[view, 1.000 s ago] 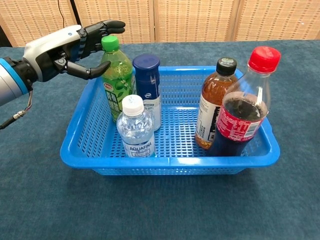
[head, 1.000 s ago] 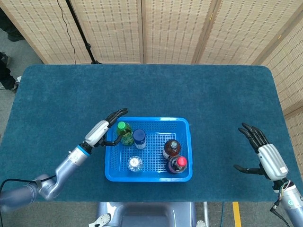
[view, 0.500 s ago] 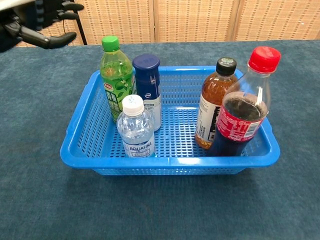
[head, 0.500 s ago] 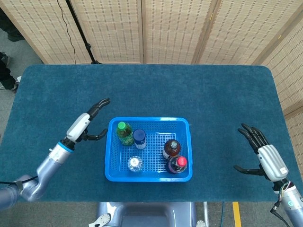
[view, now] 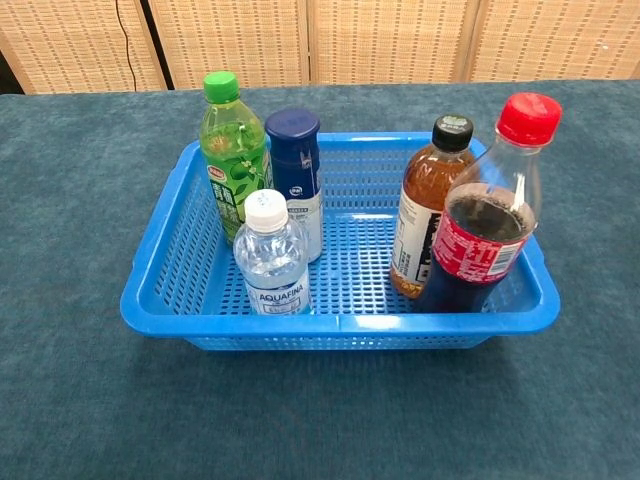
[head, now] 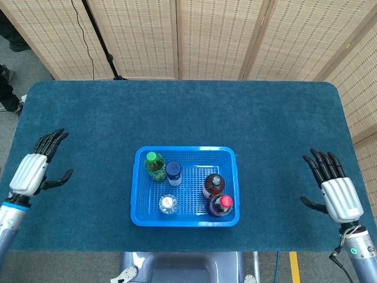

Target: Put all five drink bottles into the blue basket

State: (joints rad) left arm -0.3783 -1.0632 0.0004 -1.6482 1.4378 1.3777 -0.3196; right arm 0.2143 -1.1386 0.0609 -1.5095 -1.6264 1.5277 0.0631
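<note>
The blue basket (head: 185, 218) (view: 340, 325) stands upright at the table's front middle. Inside it stand a green bottle (head: 155, 165) (view: 231, 150), a dark blue bottle (head: 173, 173) (view: 296, 175), a clear water bottle (head: 168, 204) (view: 272, 260), a brown tea bottle (head: 214, 185) (view: 428, 205) and a red-capped cola bottle (head: 222, 205) (view: 485, 215). My left hand (head: 34, 170) hovers open near the table's left edge, far from the basket. Open and empty too, my right hand (head: 336, 190) is near the right edge. Neither hand shows in the chest view.
The dark teal table (head: 188, 112) stretches wide behind and beside the basket. Woven screen panels (head: 212, 35) line the back. A black stand with a cable (head: 97, 35) rises at the back left.
My left hand has drawn away from the green bottle and swung far left to the table's edge, leaving the chest view. The right hand has turned slightly. The bottles stayed put.
</note>
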